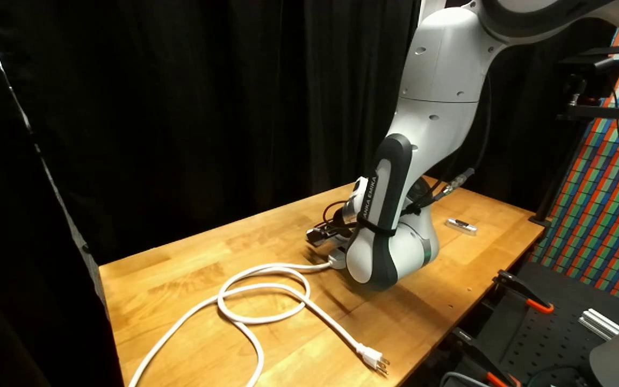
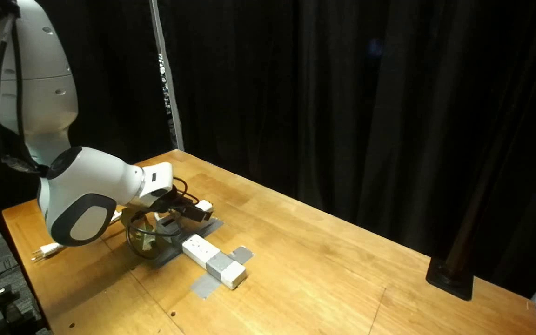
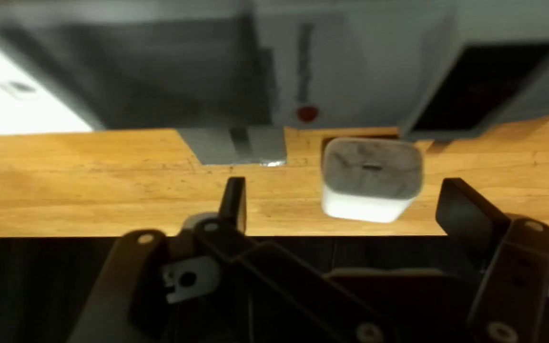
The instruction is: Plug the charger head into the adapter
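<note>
In the wrist view my gripper (image 3: 343, 190) stands open, its dark fingers (image 3: 467, 216) wide apart. The charger head (image 3: 372, 178), a white block with a shaded, slotted face, shows between the fingertips, closer to the right one. Neither finger touches it. An exterior view shows the charger head (image 2: 204, 205) as a white block just beyond the wrist camera. Large and blurred, the adapter (image 3: 360, 71) fills the top of the wrist view. Its white outlets and grey tape show on the adapter (image 2: 200, 250) in an exterior view; elsewhere the arm hides most of the adapter (image 1: 336, 259).
A white cable (image 1: 266, 320) loops over the wooden table (image 1: 191, 269), ending in a pronged plug (image 1: 371, 357) near the front edge. Grey tape (image 2: 206, 284) flanks the strip. A small pale object (image 1: 461, 226) lies right of the arm. A black stand base (image 2: 449, 279) sits at the back.
</note>
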`<action>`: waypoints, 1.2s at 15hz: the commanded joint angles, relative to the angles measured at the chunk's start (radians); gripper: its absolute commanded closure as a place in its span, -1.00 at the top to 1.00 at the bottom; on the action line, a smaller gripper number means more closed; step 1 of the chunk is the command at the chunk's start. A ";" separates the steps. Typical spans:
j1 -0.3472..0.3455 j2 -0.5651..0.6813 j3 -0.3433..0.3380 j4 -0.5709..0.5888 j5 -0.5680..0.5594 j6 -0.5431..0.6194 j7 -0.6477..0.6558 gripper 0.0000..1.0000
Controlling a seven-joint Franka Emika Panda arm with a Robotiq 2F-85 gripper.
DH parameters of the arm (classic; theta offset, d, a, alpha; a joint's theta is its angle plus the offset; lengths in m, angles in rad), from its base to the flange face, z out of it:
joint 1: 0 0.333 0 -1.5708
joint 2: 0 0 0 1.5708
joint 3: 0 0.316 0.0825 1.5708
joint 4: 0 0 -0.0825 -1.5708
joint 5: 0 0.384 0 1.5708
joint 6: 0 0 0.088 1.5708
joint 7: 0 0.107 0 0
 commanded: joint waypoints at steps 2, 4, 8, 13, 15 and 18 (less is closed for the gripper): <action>0.039 0.017 -0.002 -0.013 0.024 0.053 0.003 1.00; 0.049 0.023 -0.006 -0.011 0.021 0.068 -0.007 1.00; 0.065 0.043 -0.017 0.000 0.007 0.125 -0.041 1.00; 0.061 0.070 -0.021 0.019 -0.009 0.164 -0.077 1.00; 0.055 0.085 -0.023 0.032 -0.016 0.167 -0.082 1.00; 0.053 0.109 -0.033 0.055 -0.030 0.184 -0.088 0.46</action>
